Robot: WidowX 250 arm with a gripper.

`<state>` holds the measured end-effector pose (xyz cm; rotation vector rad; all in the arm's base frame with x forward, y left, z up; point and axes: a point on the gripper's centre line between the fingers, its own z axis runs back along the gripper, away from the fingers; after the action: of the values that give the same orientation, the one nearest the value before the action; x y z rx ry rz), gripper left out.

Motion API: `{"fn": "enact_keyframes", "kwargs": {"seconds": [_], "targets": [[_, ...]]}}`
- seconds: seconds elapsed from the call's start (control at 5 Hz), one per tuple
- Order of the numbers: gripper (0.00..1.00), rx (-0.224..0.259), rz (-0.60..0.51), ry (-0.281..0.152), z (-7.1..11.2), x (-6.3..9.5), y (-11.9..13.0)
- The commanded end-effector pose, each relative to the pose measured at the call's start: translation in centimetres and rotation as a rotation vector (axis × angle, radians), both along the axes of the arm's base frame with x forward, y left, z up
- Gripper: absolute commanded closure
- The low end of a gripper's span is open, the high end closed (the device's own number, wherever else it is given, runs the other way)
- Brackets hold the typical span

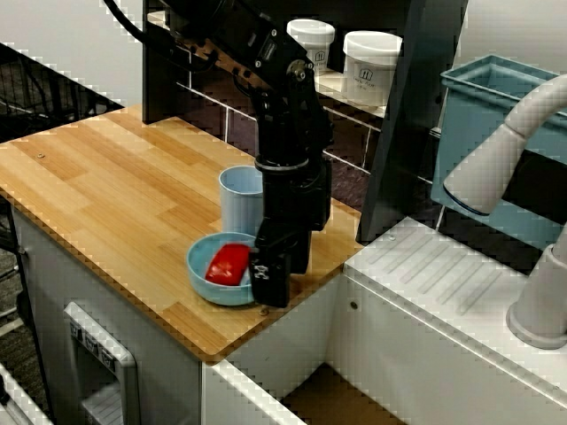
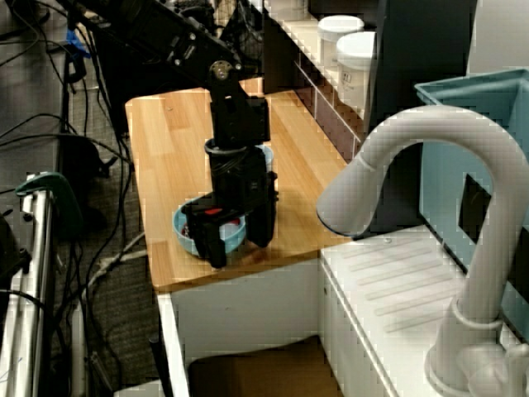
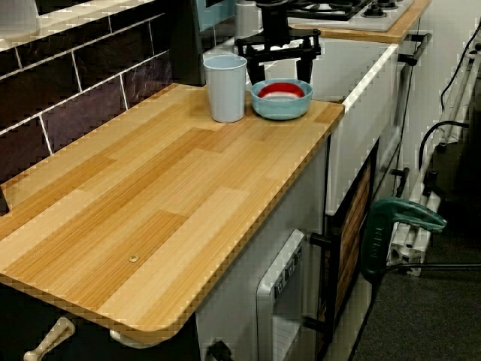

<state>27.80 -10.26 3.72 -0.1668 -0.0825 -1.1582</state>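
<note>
A light blue bowl (image 1: 199,266) (image 2: 182,225) (image 3: 282,110) sits near the wooden counter's (image 1: 106,195) corner by the sink. A red object (image 1: 228,264) (image 3: 282,91) lies inside it. Just behind it stands a pale blue cup (image 1: 239,199) (image 3: 225,89), upright and close to the bowl. My black gripper (image 1: 282,266) (image 2: 240,246) (image 3: 279,71) hangs low at the bowl's sink-side rim, pointing down. It is open, with nothing between its fingers, which are spread about as wide as the bowl. In the view from the side one finger (image 2: 213,244) covers part of the bowl.
Two white tubs (image 1: 372,66) stand on a shelf behind the arm. A dark post (image 1: 399,133) rises at the counter's end. Beyond it are a white drainboard (image 1: 443,283), a curved faucet (image 1: 523,133) and a teal bin (image 1: 496,124). Dark tiles (image 3: 75,83) back the counter.
</note>
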Motion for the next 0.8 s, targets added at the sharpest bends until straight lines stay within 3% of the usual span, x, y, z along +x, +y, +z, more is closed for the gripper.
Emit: {"fn": "enact_keyframes", "kwargs": {"seconds": [0.0, 0.4, 0.6], "targets": [[0.00, 0.012, -0.126, 0.008, 2.1, -0.4, 4.3], [0.00, 0.051, -0.177, 0.058, 2.1, -0.6, 7.5], [0.00, 0.056, -0.158, 0.056, 2.1, -0.4, 9.7]]}}
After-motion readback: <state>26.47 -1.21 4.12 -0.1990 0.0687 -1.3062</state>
